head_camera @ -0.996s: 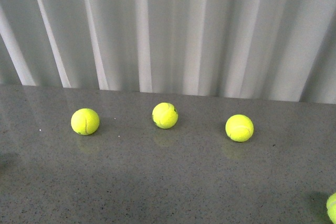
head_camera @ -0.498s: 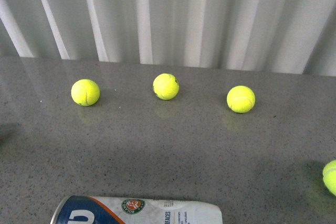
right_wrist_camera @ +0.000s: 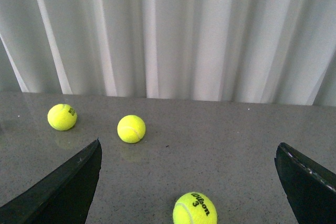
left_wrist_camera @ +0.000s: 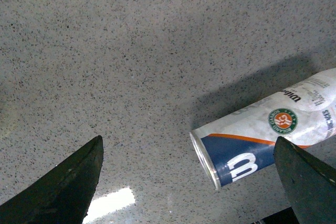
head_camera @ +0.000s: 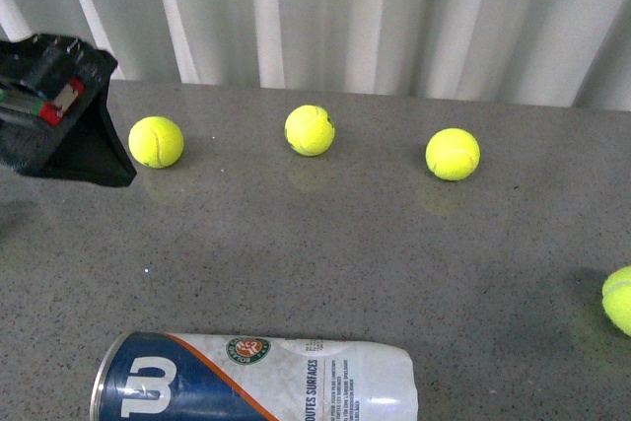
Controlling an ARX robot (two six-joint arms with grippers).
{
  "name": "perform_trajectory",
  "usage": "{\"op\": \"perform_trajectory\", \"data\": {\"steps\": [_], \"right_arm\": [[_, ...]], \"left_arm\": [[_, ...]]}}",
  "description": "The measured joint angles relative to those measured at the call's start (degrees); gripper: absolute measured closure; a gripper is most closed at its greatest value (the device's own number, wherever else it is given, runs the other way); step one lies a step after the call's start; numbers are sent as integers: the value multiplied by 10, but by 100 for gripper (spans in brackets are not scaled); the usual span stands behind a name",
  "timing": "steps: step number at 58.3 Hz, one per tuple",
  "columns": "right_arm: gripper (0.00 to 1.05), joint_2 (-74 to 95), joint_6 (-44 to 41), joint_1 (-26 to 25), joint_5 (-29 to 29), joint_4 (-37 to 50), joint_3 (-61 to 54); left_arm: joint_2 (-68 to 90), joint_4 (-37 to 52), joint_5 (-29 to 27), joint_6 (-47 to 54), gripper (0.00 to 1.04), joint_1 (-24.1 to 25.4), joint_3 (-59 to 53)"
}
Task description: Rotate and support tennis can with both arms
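Since half a second ago the front view shows way more of the tennis can [head_camera: 256, 379], the yellow balls sit higher in frame, and the left arm [head_camera: 54, 110] has popped in at the far left, hanging over the tabletop [head_camera: 394, 244] just beside the leftmost ball [head_camera: 156, 141].

So the can is lying on its side at the near edge of the tabletop, metal-rim end toward the robot's left, navy "W" label up, clear end toward the right. Nothing is touching it.

From the left wrist view, the left gripper [left_wrist_camera: 187, 145] is spread wide and holds nothing. The can's rim end [left_wrist_camera: 206, 158] shows between its two fingers [left_wrist_camera: 63, 187], though I can't tell how high above it the gripper is.

The right gripper [right_wrist_camera: 187, 148] is also wide open and empty, pointing across the tabletop toward the white curtain [right_wrist_camera: 210, 35], with a ball marked "Wilson 3" [right_wrist_camera: 195, 208] between its fingers and two more balls [right_wrist_camera: 131, 128] farther back.
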Motion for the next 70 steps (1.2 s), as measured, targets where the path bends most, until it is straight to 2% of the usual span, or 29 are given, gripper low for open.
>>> {"op": "perform_trajectory", "data": {"steps": [15, 30, 34, 41, 51, 70], "right_arm": [[7, 0, 0, 0, 0, 0, 0], [7, 0, 0, 0, 0, 0, 0], [7, 0, 0, 0, 0, 0, 0], [7, 0, 0, 0, 0, 0, 0], [7, 0, 0, 0, 0, 0, 0], [7, 0, 0, 0, 0, 0, 0]], "left_arm": [[1, 58, 19, 24, 7, 52, -67], [-7, 106, 59, 20, 7, 141, -164], [-6, 125, 75, 10, 7, 161, -186], [-3, 149, 136, -30, 7, 177, -207], [-3, 231, 201, -120, 7, 164, -271], [-10, 382, 221, -264, 7, 63, -351]]}}
